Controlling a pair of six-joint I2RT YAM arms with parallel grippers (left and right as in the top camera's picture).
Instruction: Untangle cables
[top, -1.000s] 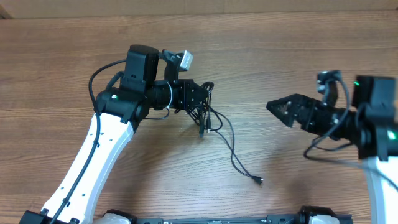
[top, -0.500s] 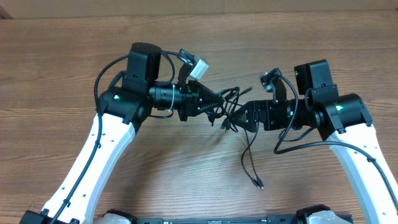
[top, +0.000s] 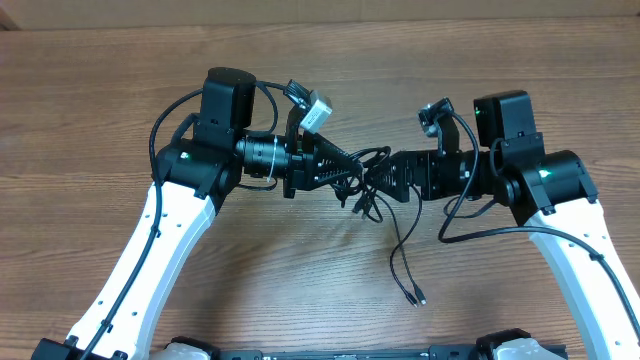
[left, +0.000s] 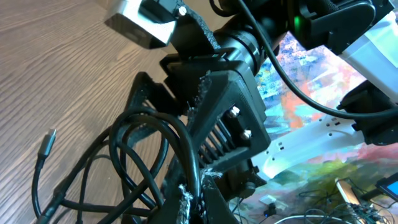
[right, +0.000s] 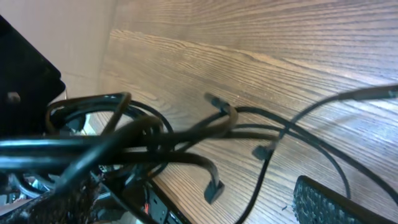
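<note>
Wood-grain counter (top: 100, 100). Cables (top: 366, 198), mid-frame: still knotted; I judge the untangling barely begun. Left gripper (top: 358, 172) fingers clamped on the cables; right gripper (top: 385, 178) fingers spread wide beside them.

Overhead camera: I see a wooden table (top: 480, 60), brown, its grain running left to right, filling nearly the whole frame. A pale tan band (top: 400, 10) runs along its far edge; I cannot tell what it is. Left wrist camera: the same wood grain, and past the table a brightly coloured patterned surface (left: 311, 68), with blurred clutter (left: 339, 196) low at right. Right wrist camera: a plain pale surface (right: 56, 31) borders the table at upper left.
</note>
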